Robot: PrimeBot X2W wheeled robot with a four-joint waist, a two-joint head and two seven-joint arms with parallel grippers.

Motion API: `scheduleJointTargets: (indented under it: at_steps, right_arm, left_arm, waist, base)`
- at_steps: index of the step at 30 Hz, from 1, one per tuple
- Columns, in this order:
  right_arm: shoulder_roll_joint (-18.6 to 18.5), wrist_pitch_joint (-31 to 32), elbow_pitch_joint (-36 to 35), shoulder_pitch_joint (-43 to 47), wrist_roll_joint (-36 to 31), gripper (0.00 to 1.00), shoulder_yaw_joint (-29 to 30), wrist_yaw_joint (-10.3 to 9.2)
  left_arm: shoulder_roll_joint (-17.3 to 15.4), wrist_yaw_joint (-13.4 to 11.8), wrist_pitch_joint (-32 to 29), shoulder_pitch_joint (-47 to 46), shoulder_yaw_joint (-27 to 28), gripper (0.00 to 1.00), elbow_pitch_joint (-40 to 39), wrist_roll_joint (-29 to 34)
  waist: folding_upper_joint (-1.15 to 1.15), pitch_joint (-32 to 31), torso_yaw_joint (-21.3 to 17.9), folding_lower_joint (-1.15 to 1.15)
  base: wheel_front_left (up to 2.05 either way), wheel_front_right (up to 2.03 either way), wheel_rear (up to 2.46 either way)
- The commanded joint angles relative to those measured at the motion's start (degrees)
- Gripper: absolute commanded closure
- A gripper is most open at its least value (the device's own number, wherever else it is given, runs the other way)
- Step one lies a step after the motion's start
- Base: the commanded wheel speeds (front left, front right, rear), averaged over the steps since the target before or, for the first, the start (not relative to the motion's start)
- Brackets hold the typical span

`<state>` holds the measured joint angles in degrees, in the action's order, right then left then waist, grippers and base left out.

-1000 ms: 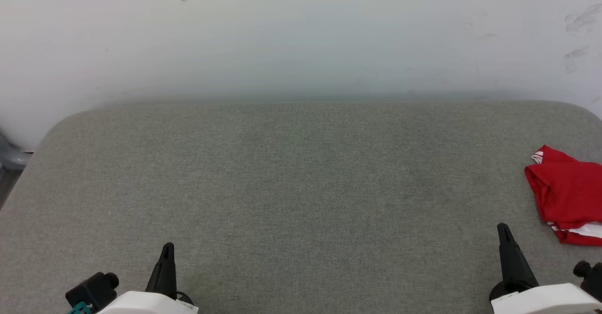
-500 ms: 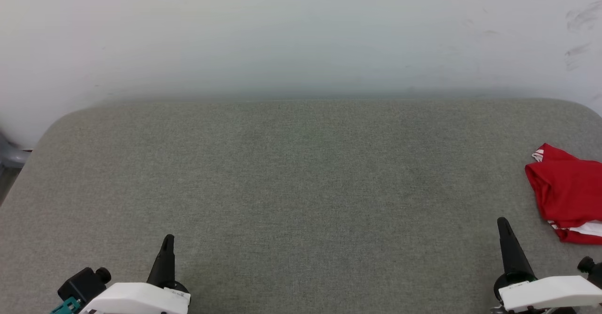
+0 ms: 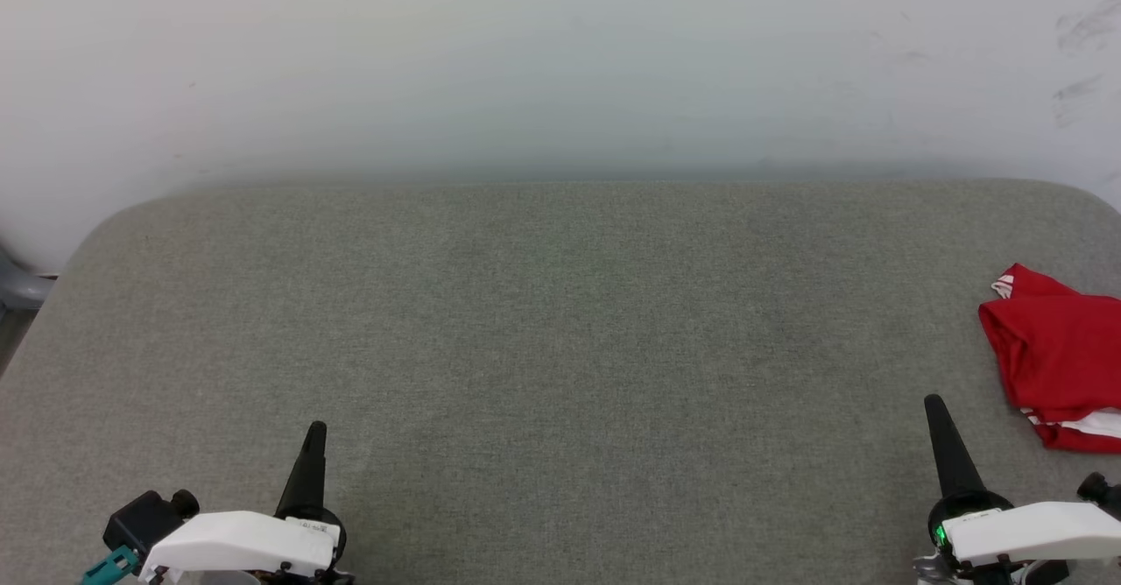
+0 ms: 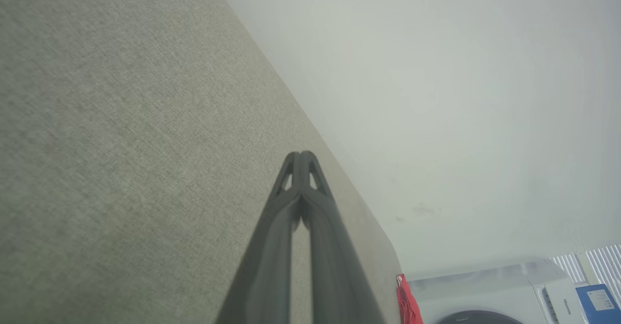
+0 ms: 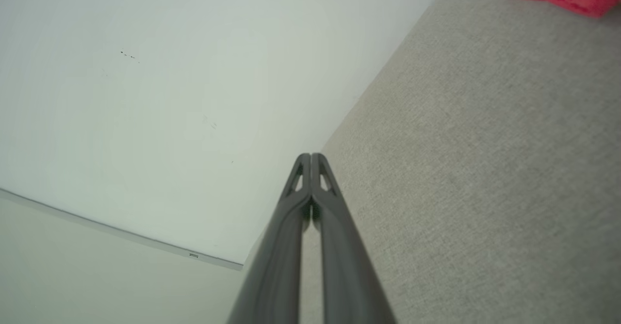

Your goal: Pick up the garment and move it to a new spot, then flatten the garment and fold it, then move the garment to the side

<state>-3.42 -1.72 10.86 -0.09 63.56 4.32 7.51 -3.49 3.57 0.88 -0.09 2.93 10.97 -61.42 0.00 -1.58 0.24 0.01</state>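
Although the head view's right edge cut part of it off, the garment [image 3: 1055, 348] read to me as a loose red bundle with a strip of white trim along its near edge. It rested on the far right of the grey worktop [image 3: 560, 322]. I judged it light, soft and limp: it would sag and fall open under its own weight when lifted, and thin fabric could slip out of a shallow pinch. The best hold, I reckoned, was a thick fold at its left edge or the trimmed hem, taken deep, since one layer alone would drag the rest. My right end effector [image 3: 935, 405] sat near it, to its left and closer to me, fingers pressed together on nothing. My left end effector [image 3: 316, 429] was well apart at the lower left, likewise closed and empty. A pale wall [image 3: 560, 59] stood behind.
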Motion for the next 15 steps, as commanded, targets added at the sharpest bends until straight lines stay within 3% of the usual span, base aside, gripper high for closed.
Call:
scheduleJointTargets:
  at_steps: [1,15]
  right_arm:
    - [-0.42,0.37,-0.26,-1.64,1.52,1.0,0.13,-0.01]
    - [-0.37,2.42,0.73,-3.02,9.46,1.0,0.47,-0.01]
  left_arm:
    - [-0.1,0.47,-0.37,-1.31,0.44,1.0,-0.24,-1.42]
    - [0.1,1.56,-2.41,-2.9,1.36,1.0,0.71,-9.8]
  waist:
    - [0.0,0.03,0.0,-0.01]
    - [0.0,0.44,-0.06,-0.01]
  base:
    - [0.0,0.0,0.0]
    - [0.0,0.0,0.0]
